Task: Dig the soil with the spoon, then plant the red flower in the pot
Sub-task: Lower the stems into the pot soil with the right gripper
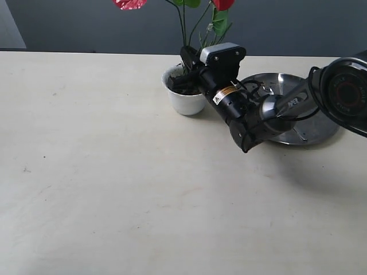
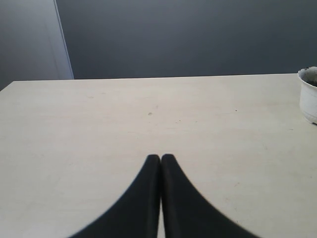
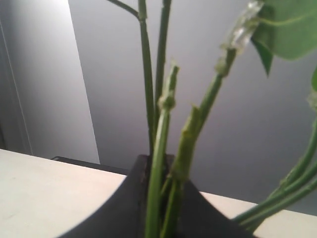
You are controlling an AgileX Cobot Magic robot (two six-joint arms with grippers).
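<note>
The red flower (image 1: 189,23) stands upright in the small white pot (image 1: 184,98) at the back of the table, its red blooms cut off by the top edge. Dark soil (image 1: 184,87) shows inside the rim. My right gripper (image 1: 189,63) is over the pot, shut on the green stems (image 3: 161,163), which run up between its black fingers. The left gripper (image 2: 160,157) is shut and holds nothing, low over bare table, with the pot (image 2: 309,96) far off at the frame's edge. The spoon is out of view.
A large round steel plate (image 1: 301,109) lies just right of the pot, partly covered by the right arm (image 1: 269,112). A dark grey wall runs behind the table's far edge.
</note>
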